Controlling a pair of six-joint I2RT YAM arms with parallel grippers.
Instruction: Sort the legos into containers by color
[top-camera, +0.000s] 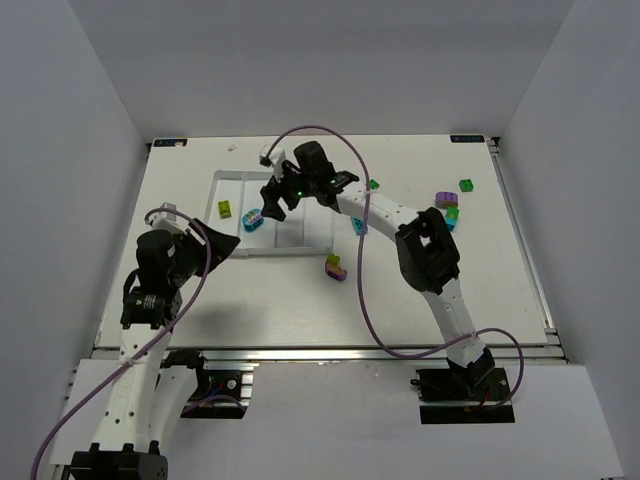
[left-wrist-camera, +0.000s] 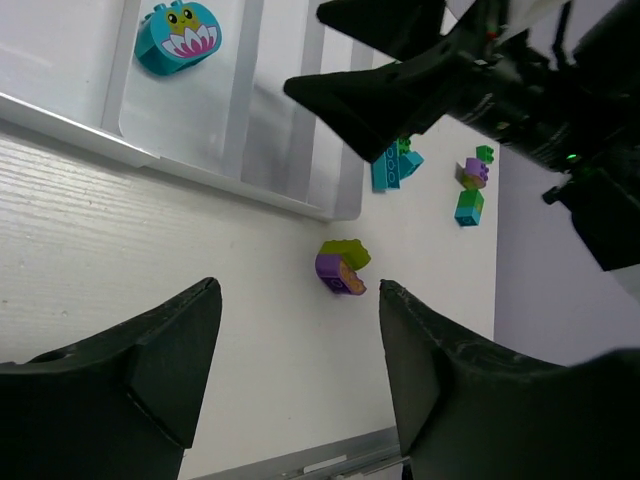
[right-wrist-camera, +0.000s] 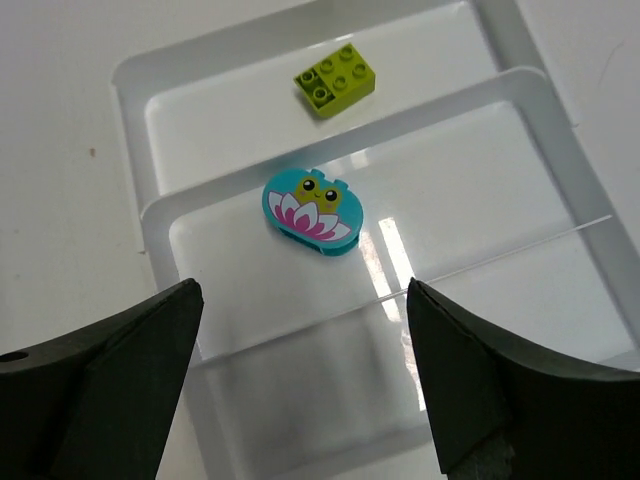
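Left wrist view: left gripper (left-wrist-camera: 297, 290) spread wide, empty; purple and yellow-green studded plastic brick (left-wrist-camera: 342, 268) lies on the table between its fingertips, outside the shallow white plastic tray (left-wrist-camera: 60, 112). Right gripper (right-wrist-camera: 302, 290), wide and empty, hovers over the teal rounded flower-print brick (right-wrist-camera: 313, 212) in the second compartment from the left.

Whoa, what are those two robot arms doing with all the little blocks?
They're sorting toy bricks by colour into a white plastic tray with long compartments. The right hand hovers open above a rounded teal brick with a frog picture, lying in one compartment; a yellow-green studded brick lies in the next. The left hand is open and empty, facing a purple and yellow-green brick on the white table.
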